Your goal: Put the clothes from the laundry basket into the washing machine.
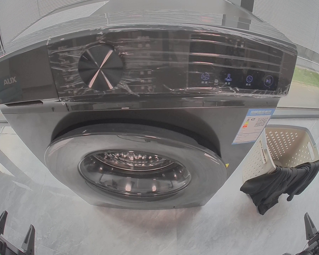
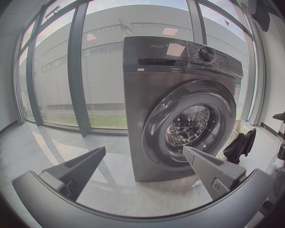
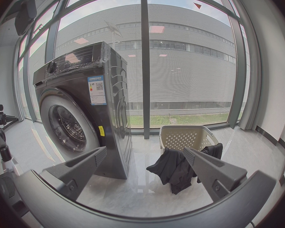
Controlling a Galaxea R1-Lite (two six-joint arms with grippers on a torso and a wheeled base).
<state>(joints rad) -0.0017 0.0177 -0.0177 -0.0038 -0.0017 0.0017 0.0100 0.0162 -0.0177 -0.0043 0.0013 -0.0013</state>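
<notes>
Floor (image 1: 202,231): pale polished stone before a wall of windows; it carries everything in the scene.
Washing machine (image 1: 216,124): a grey front-loader, squarely ahead of the robot, with its control panel under plastic film.
Door (image 1: 134,170): the round glass porthole appears shut against the machine's front, with the bare steel drum visible through it. By the look of it loading has not begun, and the door will have to be opened before anything goes in.
Laundry basket (image 1: 290,142): cream and perforated, on the floor just beside the machine, on the robot's right.
Clothes (image 1: 276,186): a dark garment is draped over the basket's near rim, part of it inside and the rest hanging down the outside towards the floor. Nothing grips it.
Left gripper (image 2: 144,149): released, fingers spread wide and holding nothing, low in front of the machine and facing the door. It looks the better placed to reach the door's edge and swing it clear.
Right gripper (image 3: 144,149): also released and empty, low on the basket's side and well short of the garment. The next move is to line up with the machine and open its door, before any cloth is taken.
</notes>
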